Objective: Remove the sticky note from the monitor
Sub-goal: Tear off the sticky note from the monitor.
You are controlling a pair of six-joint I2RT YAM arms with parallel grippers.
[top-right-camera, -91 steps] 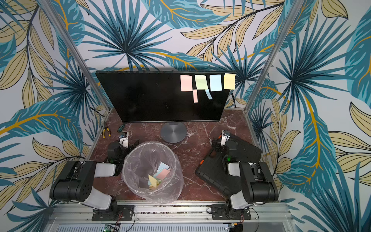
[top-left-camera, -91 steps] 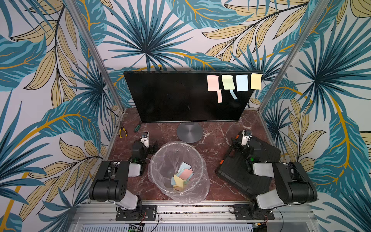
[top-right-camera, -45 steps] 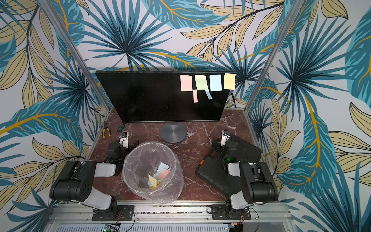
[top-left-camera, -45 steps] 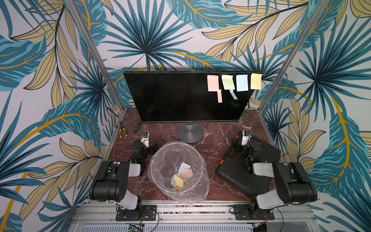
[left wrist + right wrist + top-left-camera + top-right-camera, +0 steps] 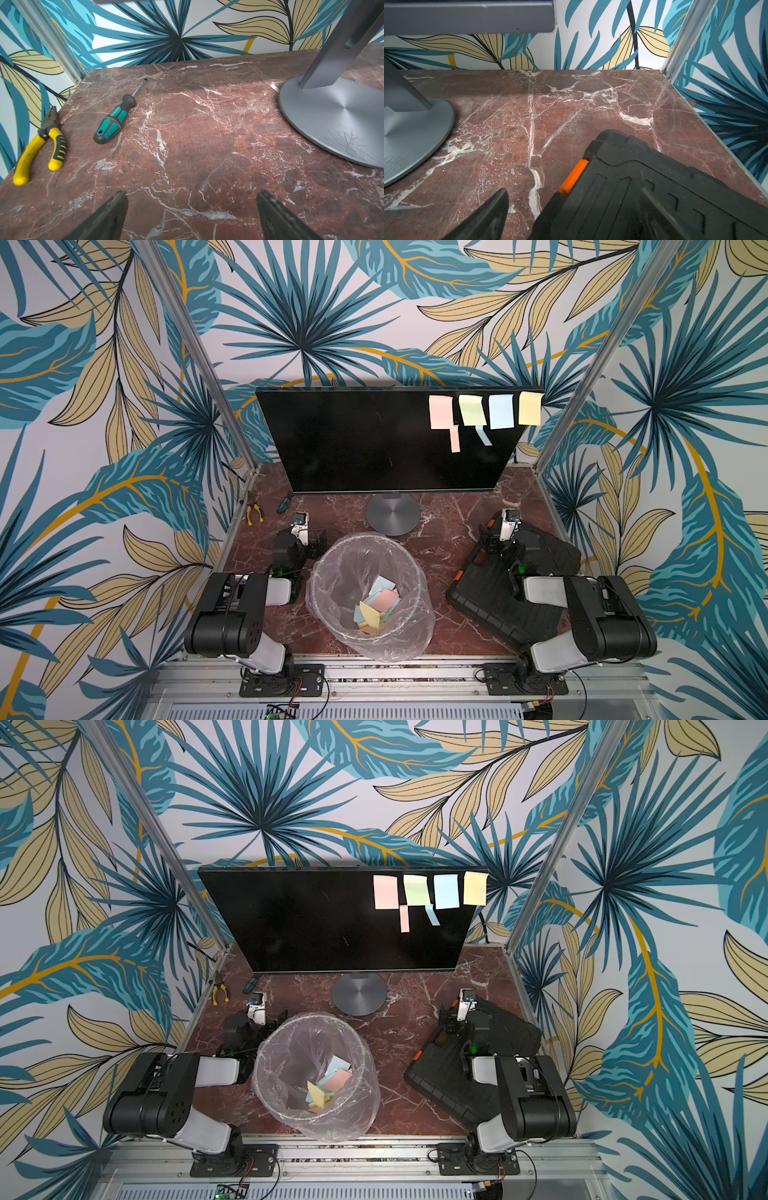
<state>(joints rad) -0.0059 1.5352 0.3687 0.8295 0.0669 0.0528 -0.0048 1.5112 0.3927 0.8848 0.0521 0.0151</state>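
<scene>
Sticky notes (image 5: 471, 409), monitor's (image 5: 374, 439) 2 o'clock corner: light, limp paper, likely best pinched at the free lower edge. Left gripper (image 5: 191, 199) and right gripper (image 5: 496, 537) gape empty, low over the worktop (image 5: 440, 531).

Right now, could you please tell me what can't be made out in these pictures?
- Wrist views: the sticky notes are out of frame; the monitor is cut by the top edge.
- Top views: papers in the bin overlap in a heap; count unclear.
- Pink strip below the notes: paper or reflection, too small.
</scene>
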